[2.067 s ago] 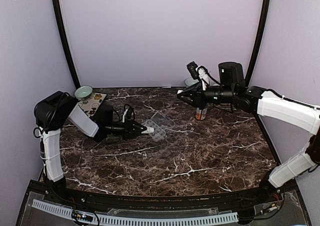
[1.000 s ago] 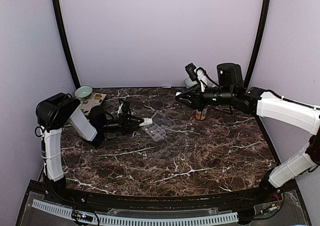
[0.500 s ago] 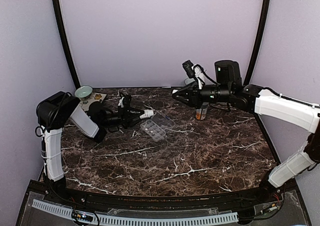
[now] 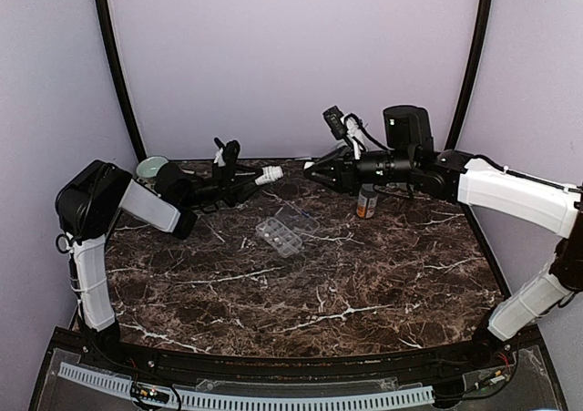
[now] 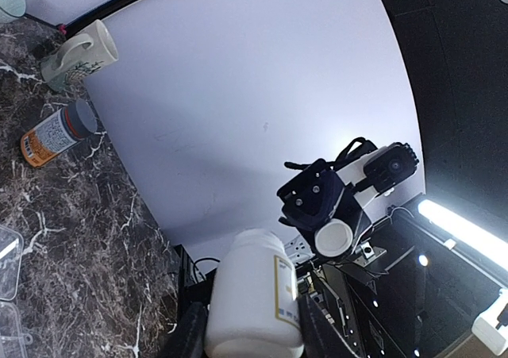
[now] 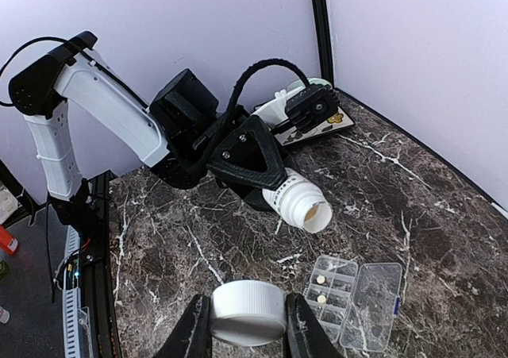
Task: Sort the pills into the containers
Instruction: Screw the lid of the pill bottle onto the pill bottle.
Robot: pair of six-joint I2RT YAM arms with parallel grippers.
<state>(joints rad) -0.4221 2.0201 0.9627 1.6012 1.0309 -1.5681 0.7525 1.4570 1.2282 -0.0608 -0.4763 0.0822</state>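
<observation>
The clear organiser box lies open on the marble table, its lid folded back. In the right wrist view two of its compartments each hold one small yellow pill. My left gripper is shut on an uncapped white bottle, held in the air behind the box and tilted mouth-first towards the right arm; it also shows in the left wrist view and the right wrist view. My right gripper is shut on the bottle's white cap, just right of the bottle's mouth.
An amber bottle with a grey cap stands under the right arm; it also shows in the left wrist view. A mug stands behind it. A pale bowl and a stickered card sit at the back left.
My left gripper has lifted the white bottle from beside the organiser up and towards the back. My right gripper has moved a little left with the cap.
</observation>
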